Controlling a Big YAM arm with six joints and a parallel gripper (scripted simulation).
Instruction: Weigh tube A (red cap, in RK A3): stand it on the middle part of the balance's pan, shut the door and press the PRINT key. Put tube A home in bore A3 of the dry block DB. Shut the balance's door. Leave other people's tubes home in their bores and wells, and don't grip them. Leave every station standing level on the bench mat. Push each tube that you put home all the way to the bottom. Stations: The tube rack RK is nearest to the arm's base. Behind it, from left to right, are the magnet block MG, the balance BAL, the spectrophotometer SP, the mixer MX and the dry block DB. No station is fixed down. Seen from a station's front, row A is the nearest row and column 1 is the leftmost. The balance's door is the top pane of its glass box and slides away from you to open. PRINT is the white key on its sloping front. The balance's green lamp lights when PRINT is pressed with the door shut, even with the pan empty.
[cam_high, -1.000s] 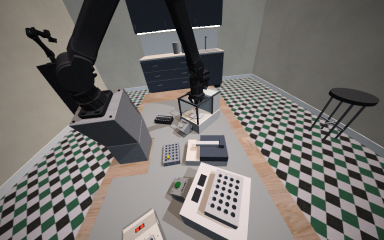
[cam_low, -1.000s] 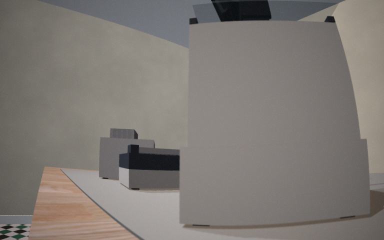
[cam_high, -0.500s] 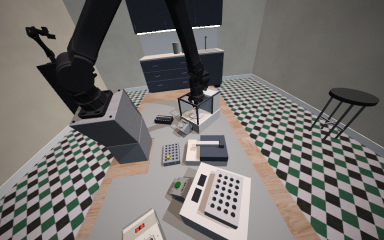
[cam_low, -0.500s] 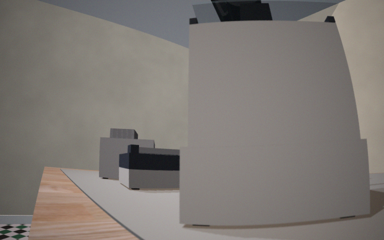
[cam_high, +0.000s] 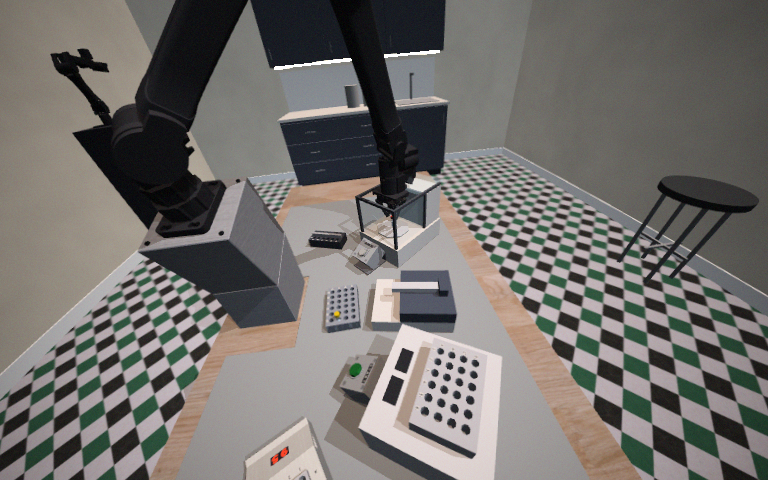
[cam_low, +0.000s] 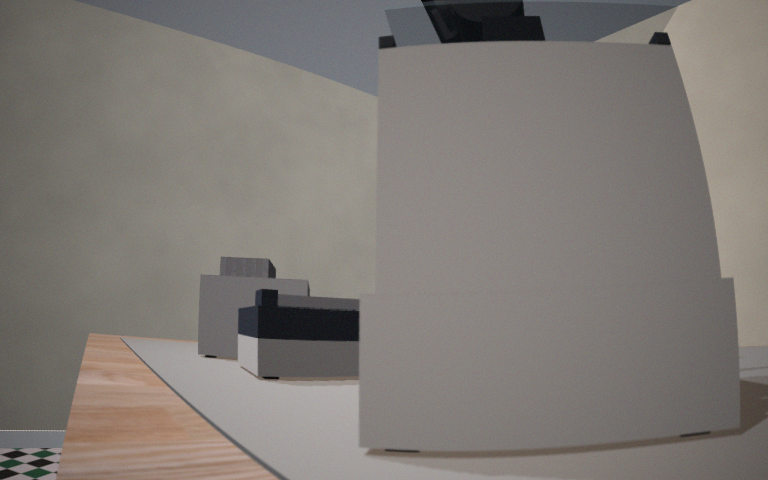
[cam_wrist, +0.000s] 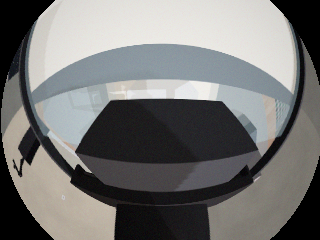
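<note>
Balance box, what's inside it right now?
Inside the glass box the top view shows the pale pan, with a small spot of red above it. The arm's dark end covers the rest, so whether a tube stands there can't be told.

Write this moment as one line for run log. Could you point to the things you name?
gripper (cam_high: 390, 213): open, lowered into balance (cam_high: 419, 242) (cam_low: 543, 362) (cam_wrist: 160, 25) | red cap (cam_high: 389, 216): at jaws | door (cam_high: 423, 185) (cam_low: 600, 22): open

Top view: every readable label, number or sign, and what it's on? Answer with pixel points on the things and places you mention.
Red digits on the cream box's display (cam_high: 279, 455): lit, too blurred to quote.
Marks on the holed block (cam_high: 452, 384) (cam_low: 244, 267): too small.
Marks on the green-button box (cam_high: 352, 386): too small.
No text reads clearly.
</note>
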